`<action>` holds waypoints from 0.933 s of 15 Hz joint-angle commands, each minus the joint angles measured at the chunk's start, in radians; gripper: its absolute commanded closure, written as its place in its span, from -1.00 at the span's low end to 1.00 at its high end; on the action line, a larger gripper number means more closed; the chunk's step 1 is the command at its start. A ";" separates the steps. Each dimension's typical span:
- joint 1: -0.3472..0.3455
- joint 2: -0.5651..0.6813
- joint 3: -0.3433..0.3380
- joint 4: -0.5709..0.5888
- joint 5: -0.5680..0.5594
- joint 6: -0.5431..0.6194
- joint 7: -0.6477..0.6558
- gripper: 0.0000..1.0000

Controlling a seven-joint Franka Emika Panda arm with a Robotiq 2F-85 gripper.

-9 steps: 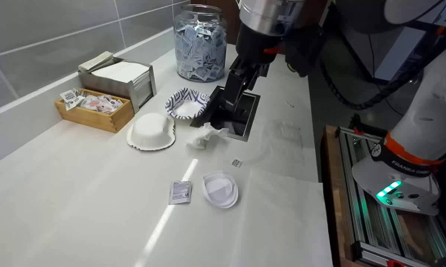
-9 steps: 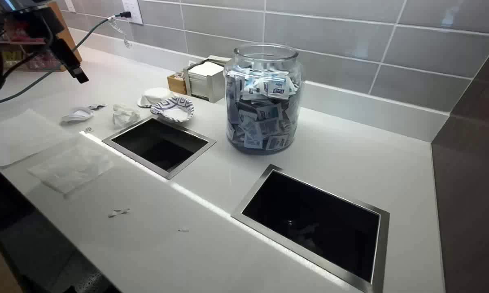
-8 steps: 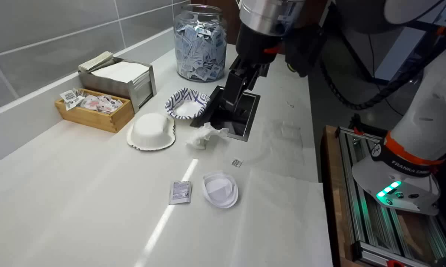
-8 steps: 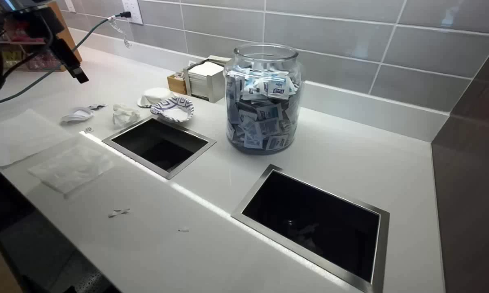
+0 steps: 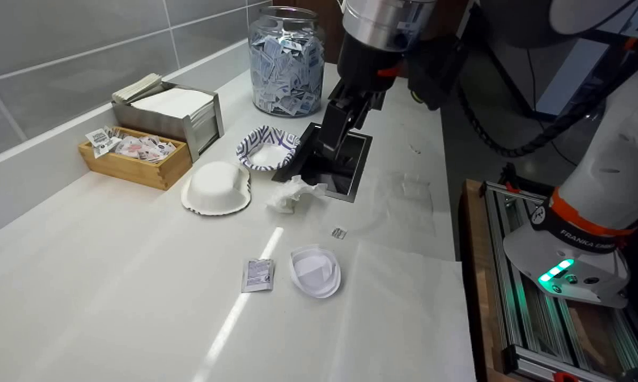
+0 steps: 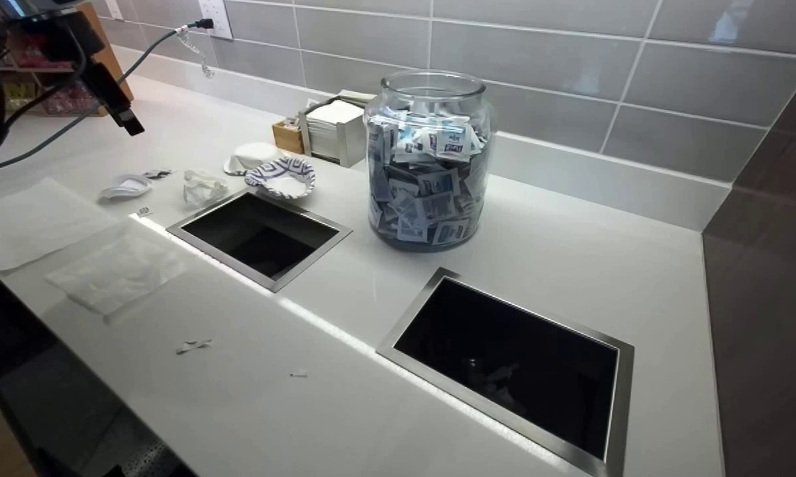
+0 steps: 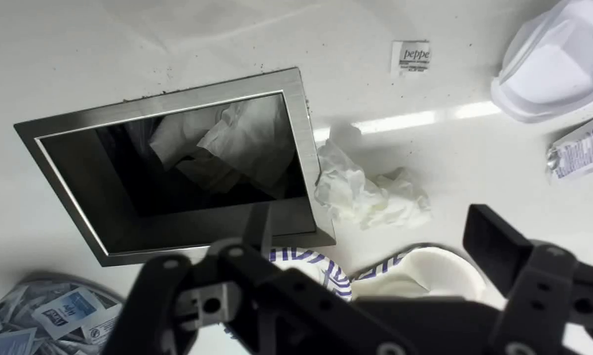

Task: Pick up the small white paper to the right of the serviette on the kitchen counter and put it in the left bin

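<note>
Glossy counter point(image 5: 138, 297) is carrying the small paper point(image 7: 411, 57) so flatly that the gripper point(image 7: 374, 230), its jaws standing wide and empty, may soon be scraping past it.

The tool point(image 7: 373, 229) is spread wide. From the crumpled napkin point(image 7: 370, 203), a bin point(image 7: 168, 106) lies at nine o'clock, a pepper packet point(image 7: 411, 56) toward one, a white bowl point(image 7: 447, 271) toward five.
</note>
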 commanded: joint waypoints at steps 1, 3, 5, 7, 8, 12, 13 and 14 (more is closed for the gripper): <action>0.032 0.004 -0.032 0.001 -0.014 -0.003 0.010 -1.00; 0.023 -0.004 -0.044 -0.012 0.004 -0.015 0.044 -1.00; 0.046 -0.026 -0.082 -0.051 0.091 -0.007 0.032 -1.00; 0.042 -0.066 -0.111 -0.101 0.138 0.011 0.065 -1.00; 0.040 -0.085 -0.130 -0.130 0.166 0.023 0.074 -1.00; -0.010 -0.172 -0.188 -0.259 0.188 0.063 0.157 -1.00; -0.022 -0.192 -0.206 -0.288 0.193 0.079 0.166 -1.00; -0.044 -0.208 -0.216 -0.319 0.179 0.098 0.180 -1.00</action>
